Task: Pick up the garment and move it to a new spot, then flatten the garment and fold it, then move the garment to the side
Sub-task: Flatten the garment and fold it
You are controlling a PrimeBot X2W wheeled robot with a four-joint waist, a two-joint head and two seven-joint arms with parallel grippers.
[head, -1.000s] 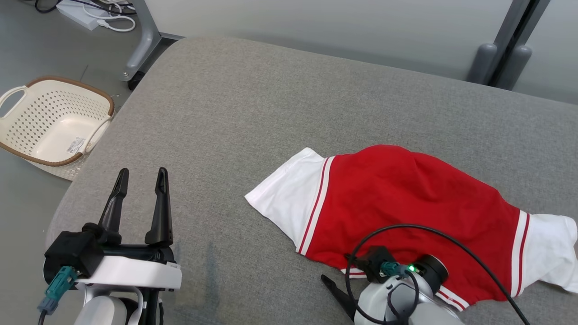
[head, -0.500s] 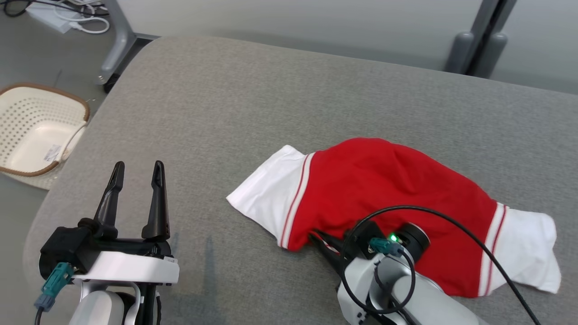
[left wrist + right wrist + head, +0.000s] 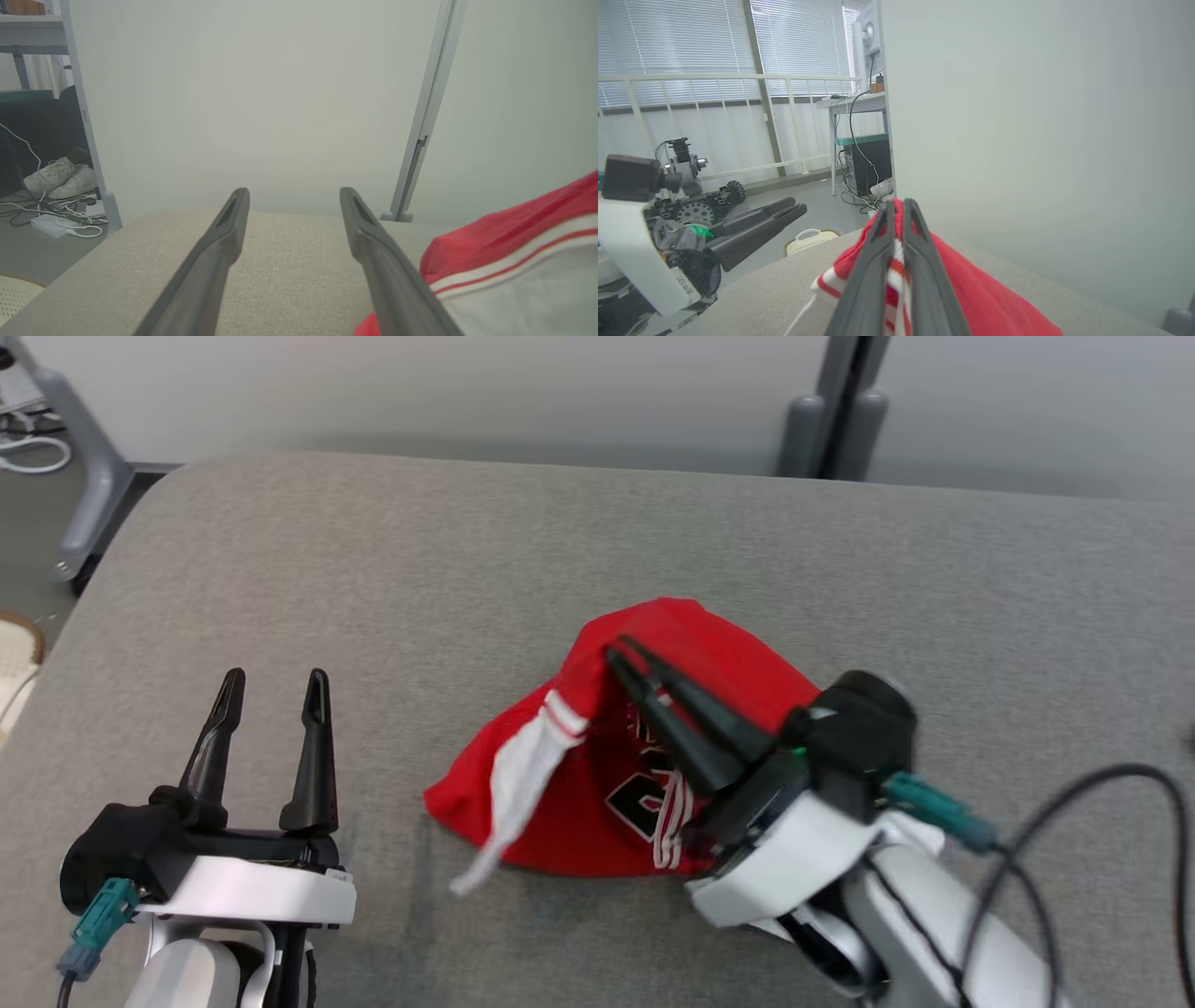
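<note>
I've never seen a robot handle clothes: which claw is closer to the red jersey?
Right. The right gripper is shut on the red jersey, holding a fold up; the left gripper stands open, apart, to its left.

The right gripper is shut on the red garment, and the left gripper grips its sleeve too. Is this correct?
No. The right gripper is shut on the red garment, but the left gripper grips nothing: the head view shows its jaws open, apart from the garment.
</note>
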